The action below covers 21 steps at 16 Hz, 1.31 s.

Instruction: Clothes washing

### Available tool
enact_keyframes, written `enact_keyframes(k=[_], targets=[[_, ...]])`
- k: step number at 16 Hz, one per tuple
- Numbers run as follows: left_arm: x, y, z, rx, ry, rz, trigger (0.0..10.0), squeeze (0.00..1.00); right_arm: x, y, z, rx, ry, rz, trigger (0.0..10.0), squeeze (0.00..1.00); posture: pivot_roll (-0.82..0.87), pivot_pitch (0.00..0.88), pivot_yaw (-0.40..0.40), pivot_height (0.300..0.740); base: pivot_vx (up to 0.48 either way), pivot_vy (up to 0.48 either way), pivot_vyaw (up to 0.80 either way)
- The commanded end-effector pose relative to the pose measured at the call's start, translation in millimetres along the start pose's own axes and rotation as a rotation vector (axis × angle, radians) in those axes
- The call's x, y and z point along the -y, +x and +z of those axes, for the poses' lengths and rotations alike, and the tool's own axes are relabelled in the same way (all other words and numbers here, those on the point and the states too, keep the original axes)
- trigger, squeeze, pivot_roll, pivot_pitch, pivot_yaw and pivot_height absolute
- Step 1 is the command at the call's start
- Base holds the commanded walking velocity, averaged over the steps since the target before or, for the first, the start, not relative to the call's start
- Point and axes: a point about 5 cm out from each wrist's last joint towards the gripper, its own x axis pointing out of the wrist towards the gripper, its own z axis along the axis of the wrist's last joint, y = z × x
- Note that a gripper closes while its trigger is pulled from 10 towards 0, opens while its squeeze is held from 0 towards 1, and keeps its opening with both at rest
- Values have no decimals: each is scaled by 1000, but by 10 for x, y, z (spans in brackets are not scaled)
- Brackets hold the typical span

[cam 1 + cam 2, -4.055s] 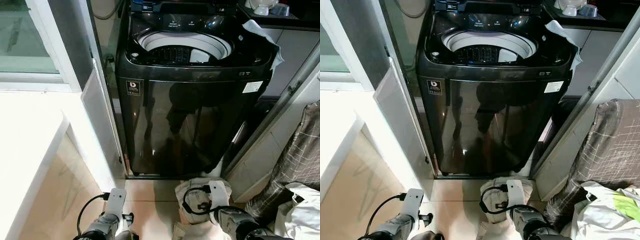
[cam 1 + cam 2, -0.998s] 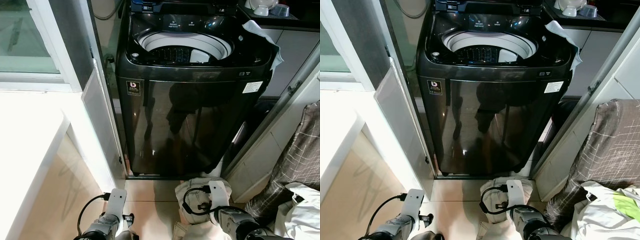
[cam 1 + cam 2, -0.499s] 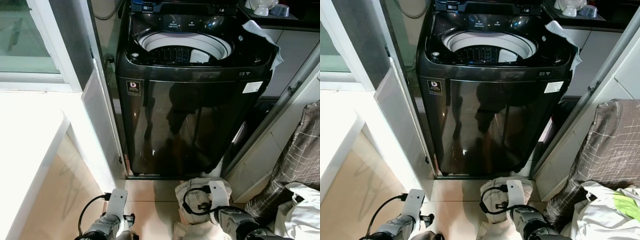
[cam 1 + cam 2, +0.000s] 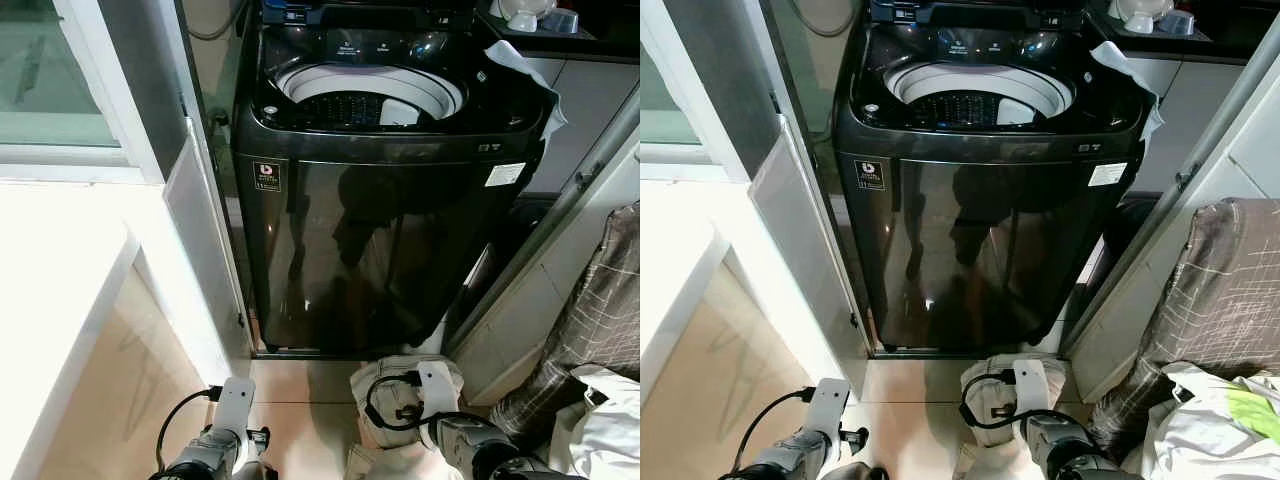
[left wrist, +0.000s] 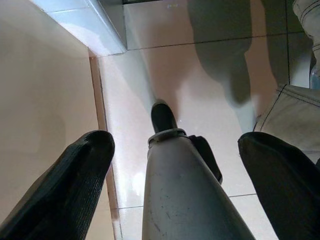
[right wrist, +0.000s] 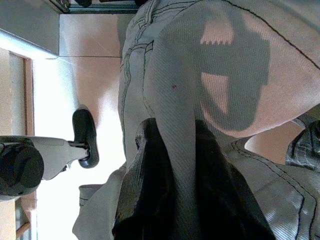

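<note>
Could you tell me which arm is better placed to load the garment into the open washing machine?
The right. Its gripper is shut on the beige trousers, low before the washing machine. The left gripper hangs open over the floor, holding nothing.

This is a laundry corner of a home. A black top-loading washing machine (image 4: 385, 190) stands with its lid up and its pale drum (image 4: 370, 95) showing, squeezed between a white-framed sliding door (image 4: 120, 110) and grey cabinet fronts (image 4: 585, 110). The floor (image 4: 300, 400) is glossy beige tile. Beige jeans (image 6: 200, 65) lie heaped by the machine's foot, and a checked cloth (image 4: 1220, 290) drapes over a bag beside it.
</note>
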Motion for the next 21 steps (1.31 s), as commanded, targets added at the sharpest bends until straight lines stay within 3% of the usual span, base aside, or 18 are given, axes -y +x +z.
enact_keyframes(k=[1,7,10,11,12,13,14,17,19,21], targets=[[18,1,-28,-5,-31,-6,10000,0,18,-3,15,8,19,1,0,0,-60,0,-17,740,0,0,0],[23,1,-7,8,-9,-11,10000,0,23,-5,26,13,12,3,0,0,-62,0,-17,740,0,0,0],[48,-7,72,113,-3,-55,10000,0,26,-7,77,89,7,-9,0,0,-60,0,-15,740,0,0,0],[52,-9,86,131,-1,-62,10000,0,28,-9,91,107,0,-14,10000,0,-58,0,-12,740,0,0,0],[59,-14,113,163,3,-77,10000,0,31,-66,600,225,-16,1,10000,0,-58,0,-11,740,0,0,0],[148,-65,710,315,39,-107,10000,0,21,-133,913,313,-88,-8,10000,0,-59,0,-5,740,0,0,0],[209,-145,1080,421,63,-125,10000,0,0,-170,1049,378,-88,-9,10000,0,-61,0,-5,740,0,0,0],[203,-367,1607,693,127,-104,10000,0,-115,-415,1657,664,-110,-23,10000,0,-57,0,-6,740,0,0,0],[185,-577,1928,870,149,-85,10000,0,-138,-598,1929,827,-125,-52,10000,0,-45,0,-14,740,0,0,0],[185,-1010,2331,1126,197,-80,10000,0,-164,-929,2213,1074,-141,-76,10000,0,-34,0,-18,740,0,0,0]])
